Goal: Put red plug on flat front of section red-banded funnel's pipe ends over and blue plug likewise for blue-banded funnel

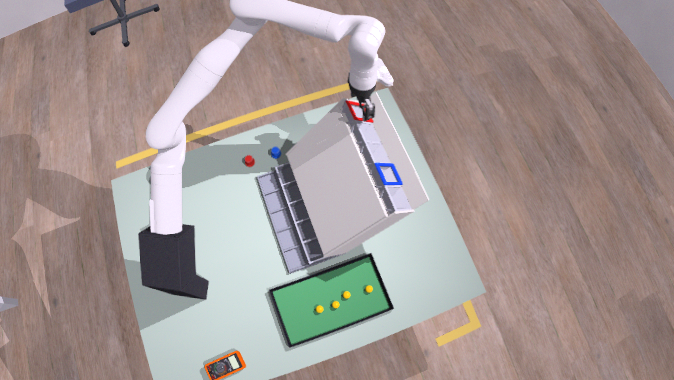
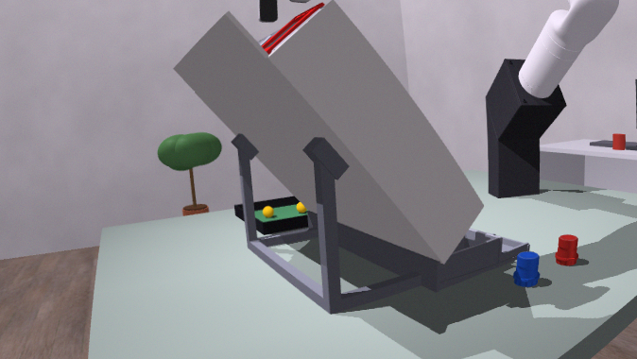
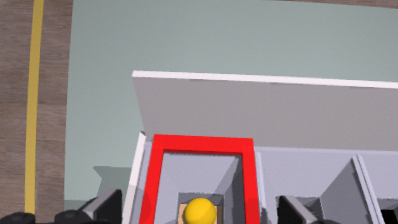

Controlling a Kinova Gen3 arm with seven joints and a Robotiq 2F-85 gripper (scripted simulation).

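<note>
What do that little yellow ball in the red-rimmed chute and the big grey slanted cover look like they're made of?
The small yellow marble looks like glossy plastic or glass: a soft highlight on a smooth round surface. Which one, I can't tell. The large grey sloped cover looks like matte painted board or plastic: flat, even colour, sharp edges, no shine or grain.
</note>
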